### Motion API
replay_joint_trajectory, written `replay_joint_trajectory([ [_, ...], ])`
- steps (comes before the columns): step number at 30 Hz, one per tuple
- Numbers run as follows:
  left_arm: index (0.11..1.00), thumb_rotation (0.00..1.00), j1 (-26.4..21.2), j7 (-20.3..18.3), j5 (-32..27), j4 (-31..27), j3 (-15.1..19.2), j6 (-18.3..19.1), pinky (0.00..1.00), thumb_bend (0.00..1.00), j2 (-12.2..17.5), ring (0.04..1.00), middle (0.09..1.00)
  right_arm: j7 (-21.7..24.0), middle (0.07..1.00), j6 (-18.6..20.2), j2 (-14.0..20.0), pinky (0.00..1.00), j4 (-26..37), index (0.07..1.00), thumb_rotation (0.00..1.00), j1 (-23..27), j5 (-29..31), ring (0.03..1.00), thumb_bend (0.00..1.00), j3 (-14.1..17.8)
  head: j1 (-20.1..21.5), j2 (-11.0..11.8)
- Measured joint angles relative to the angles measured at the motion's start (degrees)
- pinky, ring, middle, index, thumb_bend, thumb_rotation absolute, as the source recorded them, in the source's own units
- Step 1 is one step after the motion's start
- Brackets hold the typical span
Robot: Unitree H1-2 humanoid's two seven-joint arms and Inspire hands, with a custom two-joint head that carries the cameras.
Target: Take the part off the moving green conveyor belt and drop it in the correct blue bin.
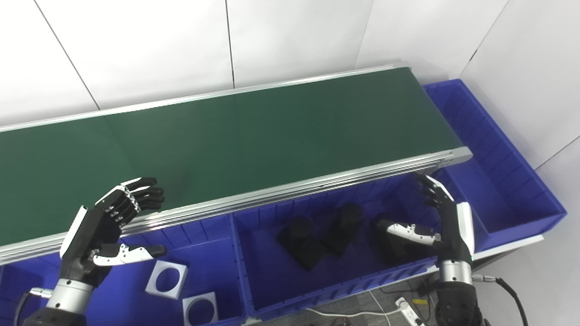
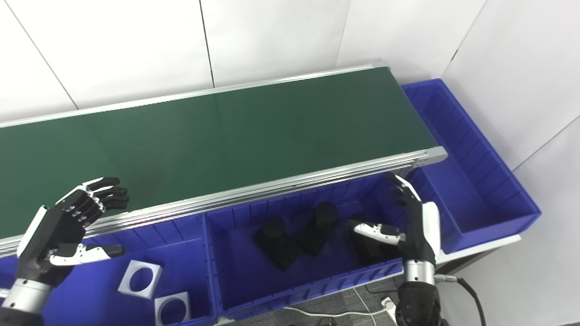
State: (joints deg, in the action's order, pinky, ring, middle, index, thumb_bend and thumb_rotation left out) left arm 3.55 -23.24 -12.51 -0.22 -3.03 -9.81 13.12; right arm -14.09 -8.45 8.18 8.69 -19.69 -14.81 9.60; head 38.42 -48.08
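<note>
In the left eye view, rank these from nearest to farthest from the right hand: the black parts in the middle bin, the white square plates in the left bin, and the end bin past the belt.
From the right hand:
1. Black parts, just left of it, one beside its thumb.
2. End bin, to its right.
3. White square plates, far left, by the left hand.

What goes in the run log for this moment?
belt: no part | left hand: open | right hand: open | middle bin: black parts

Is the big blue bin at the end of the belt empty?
Empty: the end bin shows only bare blue floor.
</note>
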Motion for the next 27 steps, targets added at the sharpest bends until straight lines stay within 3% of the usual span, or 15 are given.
replay_joint_trajectory([
  [4, 0.736, 0.0, 0.0, 0.0, 0.1, 1.1, -0.7, -0.2, 0.68, 0.94, -0.8, 0.679, 0.702, 4.4, 0.814, -0.9, -0.1, 0.61, 5.1, 0.766, 0.21, 1.2, 3.7, 0.709, 1.0, -3.9, -3.2, -0.2],
  [6, 0.734, 0.0, 0.1, 0.1, 0.4, 1.2, -1.1, -0.2, 0.66, 0.94, -1.3, 0.673, 0.698, 5.9, 0.809, -1.1, -0.6, 0.61, 6.4, 0.766, 0.22, 2.3, 4.9, 0.704, 1.0, -5.5, -5.9, -0.5],
  [8, 0.736, 0.0, 0.1, 0.2, 1.5, 1.2, -1.5, -0.4, 0.66, 0.93, -1.8, 0.663, 0.693, 7.4, 0.835, -1.1, -1.1, 0.61, 7.9, 0.786, 0.23, 3.5, 5.6, 0.72, 1.0, -7.6, -11.3, -1.2],
  [10, 0.735, 0.0, 0.1, 0.5, 2.8, 1.2, -2.0, -0.8, 0.65, 0.93, -2.1, 0.655, 0.689, 9.6, 0.854, -1.1, -1.4, 0.63, 8.7, 0.8, 0.24, 5.0, 6.2, 0.736, 1.0, -10.1, -11.9, -1.3],
  [11, 0.735, 0.0, 0.0, 0.6, 3.4, 1.3, -2.2, -1.3, 0.65, 0.93, -2.3, 0.653, 0.688, 10.9, 0.86, -1.1, -1.4, 0.63, 8.7, 0.805, 0.25, 6.0, 6.9, 0.741, 1.0, -11.4, -14.3, -1.3],
  [15, 0.742, 0.0, -0.1, 1.0, 4.7, 2.4, -2.5, -2.5, 0.66, 0.93, -2.9, 0.665, 0.705, 13.5, 0.851, -1.2, -1.6, 0.65, 5.5, 0.798, 0.29, 10.2, 8.1, 0.748, 1.0, -13.5, -18.7, -1.3],
  [19, 0.742, 0.0, 0.0, 1.6, 5.9, 2.8, -3.0, -2.5, 0.65, 0.94, -3.9, 0.674, 0.714, 15.3, 0.835, -1.2, -1.8, 0.64, 2.4, 0.788, 0.27, 12.2, 9.1, 0.724, 1.0, -15.2, -23.3, -1.4],
  [27, 0.754, 0.04, 0.1, 3.8, 10.2, 3.3, -5.1, -2.8, 0.66, 0.96, -6.1, 0.684, 0.722, 15.3, 0.774, -1.2, -4.4, 0.55, -3.8, 0.743, 0.09, 13.5, 7.2, 0.642, 0.95, -16.1, -30.9, -1.7],
])
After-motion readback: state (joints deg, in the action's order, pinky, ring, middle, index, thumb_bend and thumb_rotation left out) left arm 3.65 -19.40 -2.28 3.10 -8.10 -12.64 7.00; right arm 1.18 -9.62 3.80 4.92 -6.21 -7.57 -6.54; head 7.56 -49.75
